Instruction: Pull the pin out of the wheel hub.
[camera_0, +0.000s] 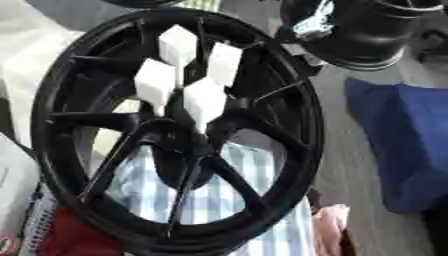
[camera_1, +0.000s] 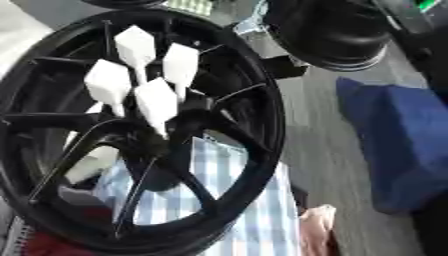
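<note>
At centre frame, wheel hub (camera_0: 175, 130): black, multi-spoke, filling most of both views, standing tilted with its face toward the camera.
Pins (camera_0: 188, 75): four white blocky pieces clustered at the hub centre, just above the middle; each has a wide faceted head tapering to a narrow stem that runs down into the hub.
Pin positions: one uppermost (camera_0: 178, 46), one to its right (camera_0: 224, 63), one lower left (camera_0: 155, 83), one lowest and nearest the centre (camera_0: 204, 100); all appear seated in the hub, none lifted clear.
Behind the wheel: blue-and-white checked cloth (camera_0: 219, 195) visible through the spokes in the lower half.
Upper right: a bulky black rounded object (camera_1: 337, 32), partly cut off by the frame edge; cannot tell what it is.
Right side: dark blue padded shape (camera_1: 398, 150) lying on a grey surface (camera_1: 319, 150).
Lower left: a red patch (camera_0: 74, 235) beneath the rim.
Left hand: not visible in either view.
Right hand: partly visible at the upper right.
Fingers: only partly in view, so their state cannot be told.
</note>
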